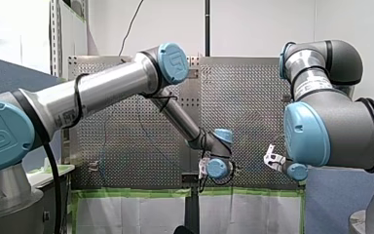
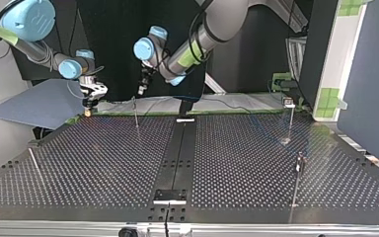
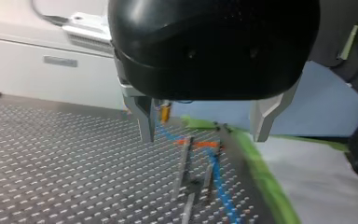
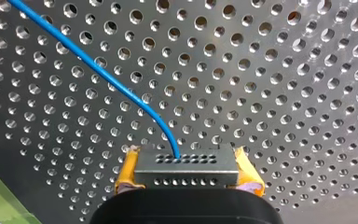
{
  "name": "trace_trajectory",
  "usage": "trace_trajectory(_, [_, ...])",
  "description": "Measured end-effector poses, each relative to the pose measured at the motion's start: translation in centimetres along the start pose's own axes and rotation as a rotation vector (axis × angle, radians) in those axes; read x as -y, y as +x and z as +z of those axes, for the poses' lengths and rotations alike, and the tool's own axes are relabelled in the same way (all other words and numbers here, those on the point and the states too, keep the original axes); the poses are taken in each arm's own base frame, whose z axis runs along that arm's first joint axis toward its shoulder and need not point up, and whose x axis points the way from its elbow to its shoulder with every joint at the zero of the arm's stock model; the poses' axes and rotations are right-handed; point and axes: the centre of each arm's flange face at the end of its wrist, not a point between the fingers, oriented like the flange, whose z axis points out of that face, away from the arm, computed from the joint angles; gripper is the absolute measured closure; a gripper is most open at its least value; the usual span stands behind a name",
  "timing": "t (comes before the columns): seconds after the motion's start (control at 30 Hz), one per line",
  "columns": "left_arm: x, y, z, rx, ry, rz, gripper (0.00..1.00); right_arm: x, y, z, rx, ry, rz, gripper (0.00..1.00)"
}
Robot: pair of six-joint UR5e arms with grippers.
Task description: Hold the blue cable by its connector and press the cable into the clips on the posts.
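Connector point(image 4: 185, 163) clamped between right gripper's point(image 4: 186, 175) yellow pads, so cable point(image 4: 98, 70) trails free over table point(image 4: 284, 93) and can be steered | left gripper point(image 3: 204, 135) open, empty, low by posts point(image 3: 182, 163), probably poised to press cable down | there cable runs beside posts; whether clipped, cannot tell

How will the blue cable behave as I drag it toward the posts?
Probably floppy: the blue cable leaves the connector in a loose curve, so it should trail rather than hold shape. Likely light, being thin beside the perforated table's holes. The connector looks rigid, clamped between my right end effector's yellow pads, so it should steer well.
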Motion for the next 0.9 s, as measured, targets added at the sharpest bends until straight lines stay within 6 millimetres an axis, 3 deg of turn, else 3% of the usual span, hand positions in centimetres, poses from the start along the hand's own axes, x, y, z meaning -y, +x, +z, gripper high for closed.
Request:
trace_trajectory(0.4, [-1.0,-4.4,-1.7,0.085,0.004,-0.121,0.00,0.2,-0.1,0.0,0.002,0.005,0.003,1.00])
trace_trajectory(0.9, [-2.8,-7.2,-6.4,-0.011,-0.018,-0.109,0.00,0.6,-0.3,0.0,0.004,0.011,0.004,1.00])
